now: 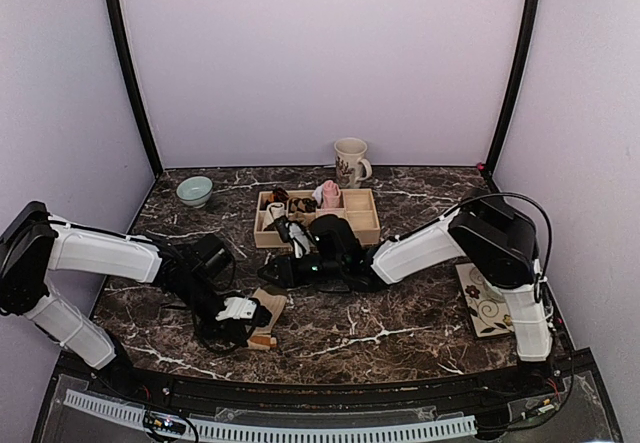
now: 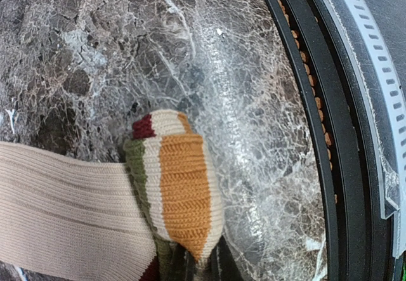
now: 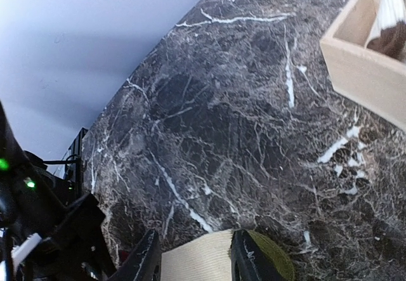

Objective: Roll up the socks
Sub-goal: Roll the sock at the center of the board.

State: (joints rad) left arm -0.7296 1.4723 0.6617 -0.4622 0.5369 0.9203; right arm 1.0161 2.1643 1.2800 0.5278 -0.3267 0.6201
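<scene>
The tan sock (image 2: 70, 211) lies near the table's (image 1: 400, 333) near edge, left of middle, bare marble to its right, the box (image 1: 365, 235) behind. Ribbed, its folded cuff striped red, cream, green and orange, it sits clamped in the left pincer (image 1: 240, 311). Only the right wrist view shows the right pincer (image 3: 195, 238) part open over its pale, olive-edged end.

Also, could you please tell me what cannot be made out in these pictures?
- Left wrist: tips of the left pincer, hidden by the tan sock.
- Right wrist: fabric under the right pincer, cut off by the bottom edge.
- Top view: wooden box contents, too small.
</scene>
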